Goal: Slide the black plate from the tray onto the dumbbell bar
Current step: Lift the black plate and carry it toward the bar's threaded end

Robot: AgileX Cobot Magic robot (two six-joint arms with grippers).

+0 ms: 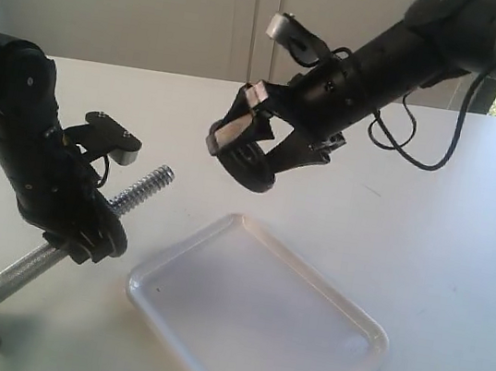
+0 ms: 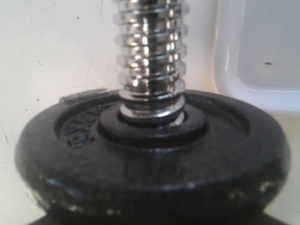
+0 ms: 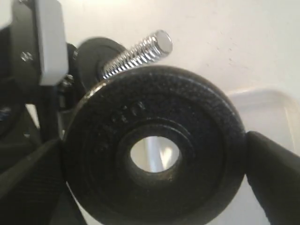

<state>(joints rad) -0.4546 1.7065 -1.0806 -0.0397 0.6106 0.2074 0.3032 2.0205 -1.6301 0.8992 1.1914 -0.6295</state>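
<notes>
Iron hangs in the air over the desk (image 1: pixel 462 255): the black plate (image 3: pixel 197 117) is clear of the tray (image 1: pixel 256 329), held up above the tray's far corner by the right claw (image 1: pixel 252 149). That claw pinches the plate by its rim, one dark finger (image 3: pixel 274 164) against each side of the disc, with the flat face and its central hole showing to the right wrist camera. From where I stand the plate is tilted, with its hole turned roughly toward the left arm.

The left claw (image 1: pixel 82 234) is clamped around the smooth middle of the dumbbell bar (image 1: pixel 140 188), as far as the outside view shows; its own wrist camera shows none of its fingers. The bar slants, its threaded end, with a black weight disc already on it, raised toward the plate and its other end low near the desk's front edge. Another black weight disc (image 2: pixel 154 159) sits on that low end, snug around the chrome threads. In the left wrist picture a rounded corner of the tray shows just past the raised end's disc.

Plate and bar are apart, with a clear gap between the threaded tip and the disc. In the right wrist picture the tip pokes up behind the plate's upper rim, off to one side of the hole. The white tray lies flat on the desk between the two arms, nothing in it.
</notes>
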